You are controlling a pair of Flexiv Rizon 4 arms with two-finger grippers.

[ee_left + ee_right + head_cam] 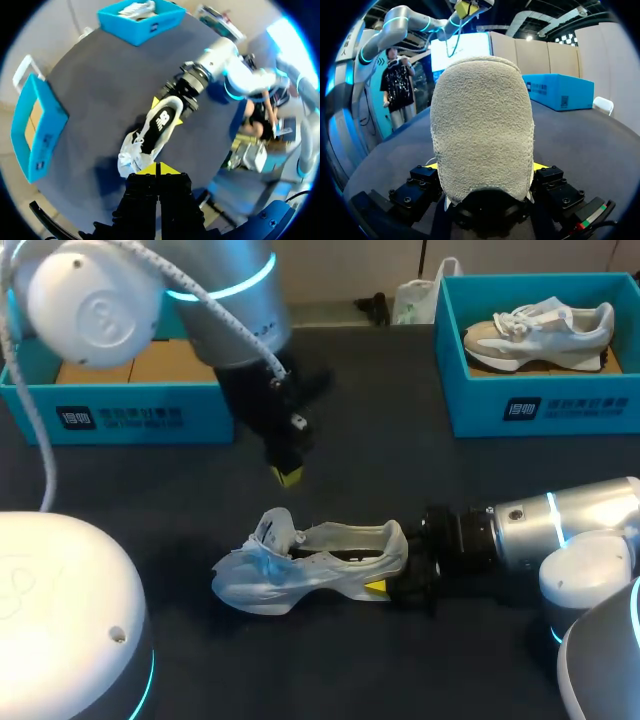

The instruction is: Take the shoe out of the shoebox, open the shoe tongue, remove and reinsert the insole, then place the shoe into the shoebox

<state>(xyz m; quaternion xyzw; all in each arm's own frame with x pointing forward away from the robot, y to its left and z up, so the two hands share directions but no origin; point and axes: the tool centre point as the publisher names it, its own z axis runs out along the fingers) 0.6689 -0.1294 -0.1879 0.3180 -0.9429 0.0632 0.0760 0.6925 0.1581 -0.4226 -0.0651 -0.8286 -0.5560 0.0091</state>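
Grey-white shoe (pixel 310 565) stands sole-down on the dark table (pixel 400 470), toe towards the left arm's side and heel towards the right arm's, outside both boxes. The right arm (pixel 560 525) comes in low and near level along the table, and its jaws are clamped on the heel from two sides. In the right wrist view the heel (pixel 482 130) fills the space between the fingers, with a yellow tip (pixel 538 165) showing at each flank. The left arm (pixel 215 300) reaches in from the far left corner with its wrist turned straight down, hanging above the table just behind the shoe and clear of it. Its jaws are together, and the left wrist view shows the two yellow tips (pixel 150 169) meeting with nothing between them, the shoe (pixel 155 130) lying ahead of them. A blue left shoebox (pixel 120 415) sits at the far left. The blue right shoebox (pixel 540 405) at the far right holds a second shoe (pixel 540 328).
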